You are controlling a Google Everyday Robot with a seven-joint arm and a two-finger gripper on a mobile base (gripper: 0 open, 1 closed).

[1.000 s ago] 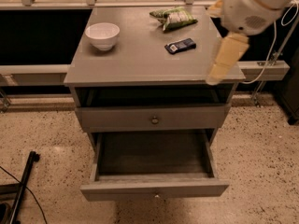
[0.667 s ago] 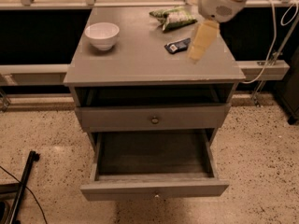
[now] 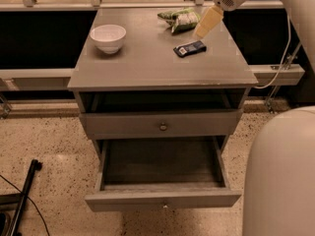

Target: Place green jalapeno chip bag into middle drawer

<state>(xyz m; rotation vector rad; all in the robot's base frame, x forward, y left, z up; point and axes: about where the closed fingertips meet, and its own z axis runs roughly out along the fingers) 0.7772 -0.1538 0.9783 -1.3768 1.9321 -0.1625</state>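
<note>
1. Our hand [image 3: 207, 21] hovers at the far right of the bench [image 3: 147, 63], just beside the green jalapeno chip bag [image 3: 181, 18], seemingly lined up to grasp it; whether it is apart or together we cannot tell.
2. The middle drawer [image 3: 162, 198] stands open near us, ready to receive the bag.
</note>
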